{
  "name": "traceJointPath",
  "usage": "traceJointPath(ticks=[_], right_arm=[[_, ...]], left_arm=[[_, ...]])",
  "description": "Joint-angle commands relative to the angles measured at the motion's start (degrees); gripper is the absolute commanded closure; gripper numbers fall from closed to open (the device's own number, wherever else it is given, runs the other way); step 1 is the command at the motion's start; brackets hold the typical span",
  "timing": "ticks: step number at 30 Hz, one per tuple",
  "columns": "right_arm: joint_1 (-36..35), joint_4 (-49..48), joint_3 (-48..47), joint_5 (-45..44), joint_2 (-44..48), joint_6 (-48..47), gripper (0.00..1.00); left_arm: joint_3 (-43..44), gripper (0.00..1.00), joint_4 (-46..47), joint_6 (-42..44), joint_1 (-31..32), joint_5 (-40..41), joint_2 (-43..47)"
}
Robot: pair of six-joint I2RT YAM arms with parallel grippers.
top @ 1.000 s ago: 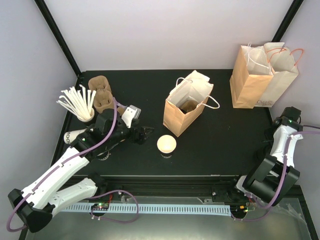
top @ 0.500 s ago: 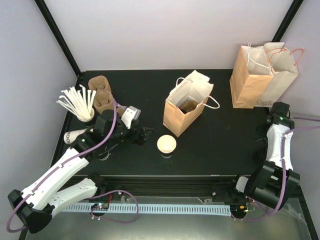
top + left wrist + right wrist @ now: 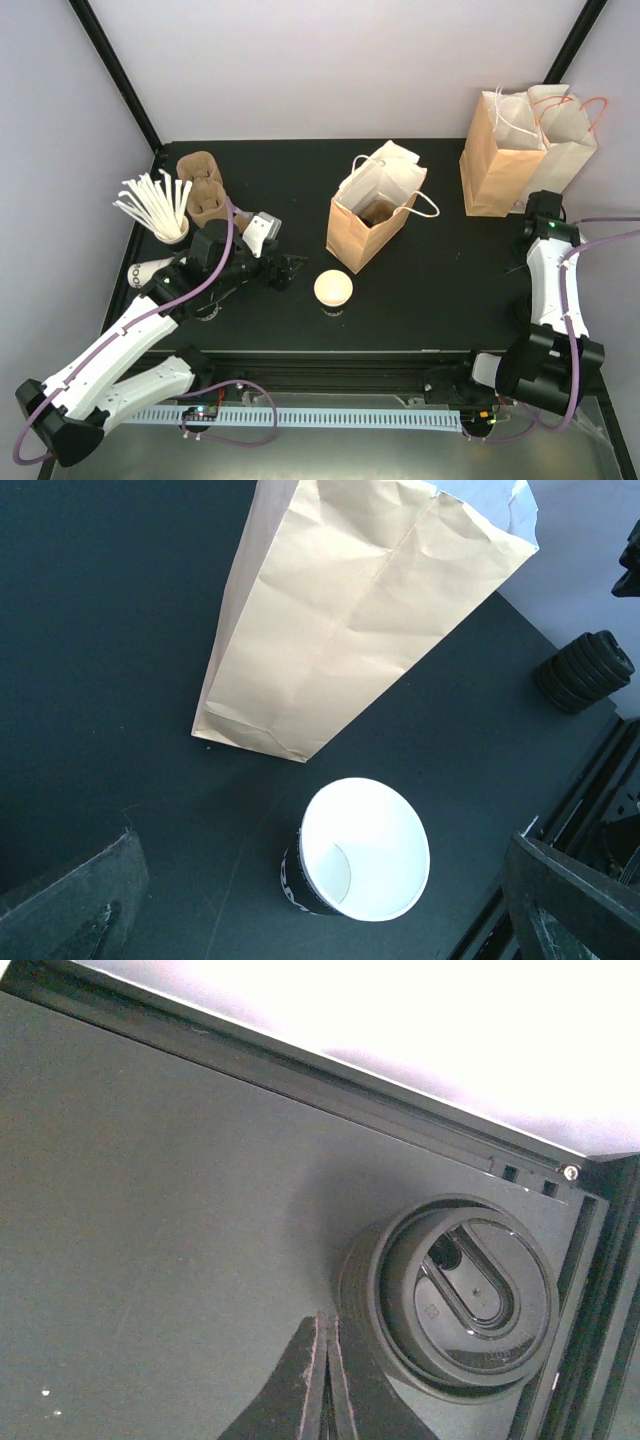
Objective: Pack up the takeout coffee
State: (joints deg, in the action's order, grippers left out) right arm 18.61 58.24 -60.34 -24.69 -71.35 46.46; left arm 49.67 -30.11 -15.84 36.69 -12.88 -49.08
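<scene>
No lidded takeout coffee shows in any view. A lidless white paper cup [image 3: 333, 288] with a black band [image 3: 365, 848] stands upright in front of an open brown paper bag [image 3: 368, 218]. My left gripper [image 3: 286, 269] hovers just left of this cup, open, its fingers [image 3: 72, 900] framing the cup in the left wrist view without touching it. My right gripper [image 3: 322, 1322] is shut on nothing, its tips just beside a stack of black plastic lids [image 3: 452, 1298] near the table's right rail. The same lid stack [image 3: 583, 670] shows in the left wrist view.
Two more paper bags [image 3: 525, 148] stand at the back right. Brown pulp carriers [image 3: 201, 186], a cup of white sticks [image 3: 156, 208] and a cup on its side [image 3: 148, 271] crowd the left edge. Something brown shows inside the open bag.
The right arm has swung toward the back and slightly left, its wrist now close to the back-right bags. The left arm and the lidless cup have not moved.
</scene>
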Motion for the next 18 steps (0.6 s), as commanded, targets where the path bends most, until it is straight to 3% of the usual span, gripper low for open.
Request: traceJointPath(ticks=[1,5,9,12,15,18], right_arm=[[-0.5,2.6,-1.8,-3.9,-1.5,1.5,0.97],[-0.5,1.9,-0.9,-4.1,-0.6,1.1,0.95],[0.0,2.1,0.8,-3.4,0.1,1.8,0.82],[6.2,-3.8,4.9,5.1,2.8,-2.0,0.76],[11.3,-5.5,6.0,7.7,4.6,-4.1,0.7],[14.7,-5.2,5.5,8.0,5.6,-4.6,0.45]], left_arm=[[0.7,0.01,0.3,0.0,-0.4,-0.5,0.1],[1.0,0.01,0.2,0.1,-0.4,-0.7,-0.1],[1.2,0.01,0.2,0.0,-0.3,-1.3,-0.3],[1.3,0.01,-0.1,0.0,-0.4,-1.5,0.0],[1.2,0.01,-0.5,0.3,-0.4,-1.3,0.4],[1.2,0.01,-0.5,0.6,-0.4,-1.2,0.6]])
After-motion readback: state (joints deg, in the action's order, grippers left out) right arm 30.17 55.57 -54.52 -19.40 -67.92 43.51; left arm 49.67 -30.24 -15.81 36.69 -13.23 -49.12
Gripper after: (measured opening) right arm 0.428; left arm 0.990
